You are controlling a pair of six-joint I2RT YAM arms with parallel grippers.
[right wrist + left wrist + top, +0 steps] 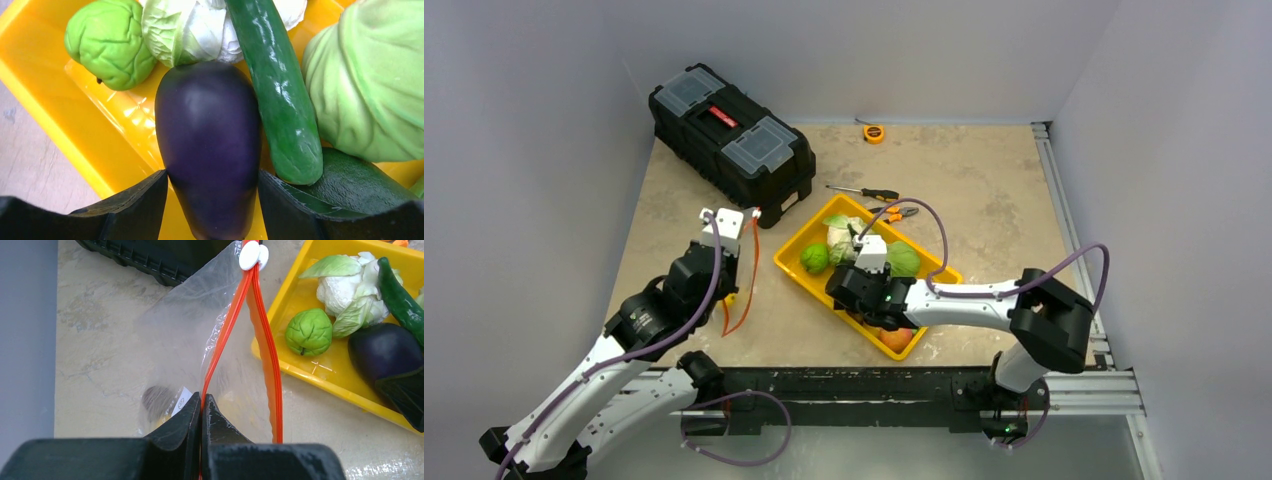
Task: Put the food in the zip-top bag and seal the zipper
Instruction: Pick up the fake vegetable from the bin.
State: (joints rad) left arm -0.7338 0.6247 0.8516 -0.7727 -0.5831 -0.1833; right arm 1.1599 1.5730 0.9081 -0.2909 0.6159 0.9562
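Right wrist view: the right tool [211, 196] has its jaws spread wide with the eggplant [207, 135] between them. Both fingers lie against its flanks with no gap showing, so I judge it gripped, though it sits in the tray [55, 115]. Its long axis runs straight ahead of the tool, rounded end pointing away (the near end is hidden between the fingers). A cucumber [277, 85] lies touching its right side, nearly parallel and leaning a little leftward at the far end. Ahead and to the left sits the green fruit [107, 45], dead ahead the cauliflower [200, 30], to the right the cabbage [375, 80].

The left tool [201, 415] is pinched tight on one lip of the bag [185, 335]. The zipper [265, 360] runs away from this tool to its white slider [252, 255], and the two strips part toward the tool, so the mouth gapes. Something yellowish with a dark end seems to lie low inside, too blurred to name.

By my reckoning the job is early: nearly all the food waits in the tray, and sealing is not yet begun.
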